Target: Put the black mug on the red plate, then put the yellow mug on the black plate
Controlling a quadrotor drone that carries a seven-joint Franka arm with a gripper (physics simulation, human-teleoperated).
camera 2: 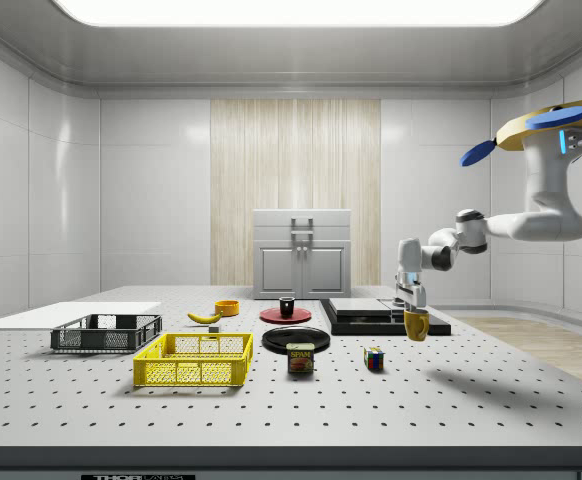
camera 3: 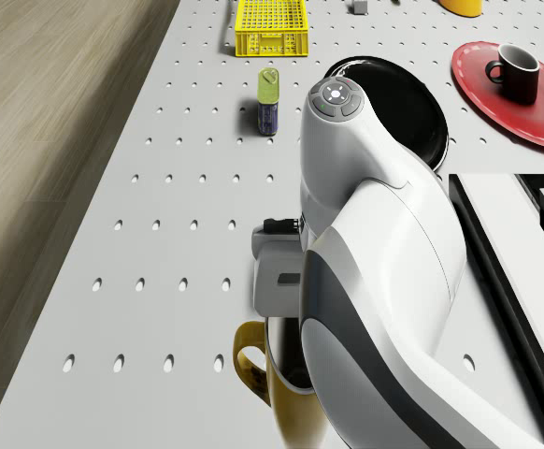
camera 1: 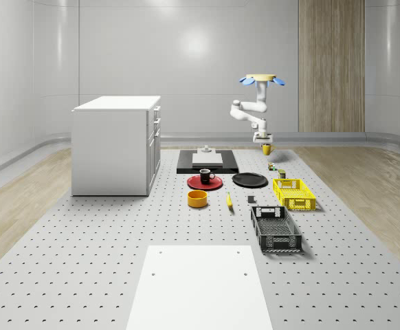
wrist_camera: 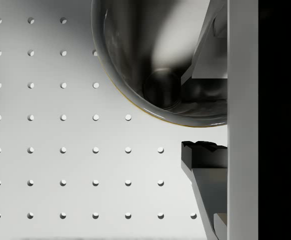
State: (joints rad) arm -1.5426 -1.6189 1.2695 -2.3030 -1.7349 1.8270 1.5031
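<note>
Black mug point(camera 1: 206, 176) upright on the red plate point(camera 1: 196, 183); black plate point(camera 1: 249, 180) bare.
Drone point(camera 1: 262, 80) hovers beyond the worktop's point(camera 1: 83, 247) far right corner; gripper point(camera 2: 412, 307) clamps the yellow mug's point(camera 2: 416, 324) rim, mug upright, airborne; both crates empty.

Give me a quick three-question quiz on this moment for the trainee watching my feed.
1. True or false: the black mug already stands on the red plate.
2. What does the gripper hold? A) spam can B) yellow mug C) banana
3. Fill in: the black plate lies between the red plate and the yellow ____.

Key
1. True.
2. B: it is shut on the yellow mug's rim, held well above the table, while the drone hovers above.
3. Crate.
</note>
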